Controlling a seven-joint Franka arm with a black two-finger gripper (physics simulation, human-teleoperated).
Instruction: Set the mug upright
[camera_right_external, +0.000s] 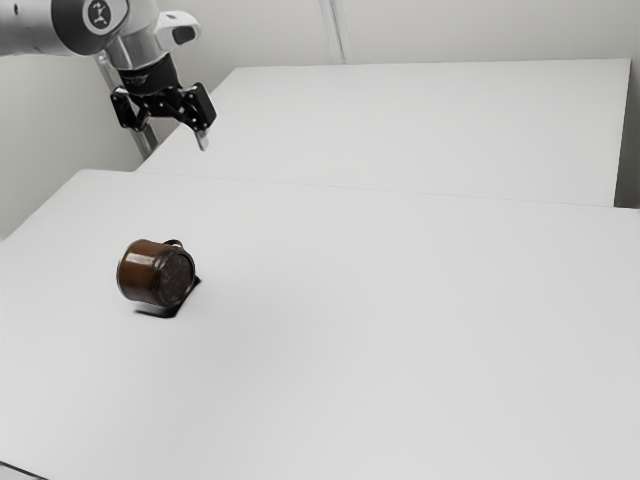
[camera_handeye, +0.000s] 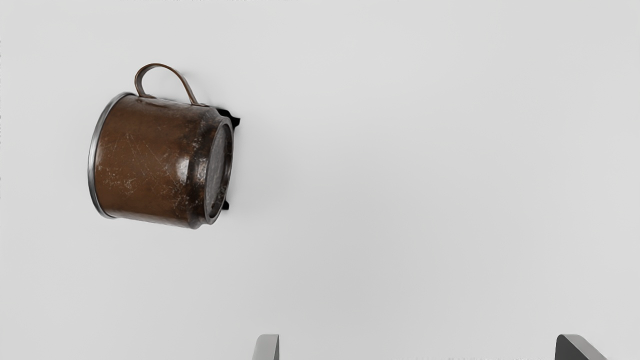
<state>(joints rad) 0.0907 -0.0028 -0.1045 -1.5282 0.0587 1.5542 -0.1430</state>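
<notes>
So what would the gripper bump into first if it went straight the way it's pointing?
Probably the bare table: the gripper points down at it, open, and the mug lies off to one side. Depth is unclear, so I can't say how narrowly it would miss the mug.

The brown mug lies on its side on the white tabletop, towards the exterior view's left. Its base faces the exterior view's right and partly the camera; its handle shows at the upper side. A dark shadow sits by the base. The arm enters at upper left, its black fingers well apart from the mug.
</notes>
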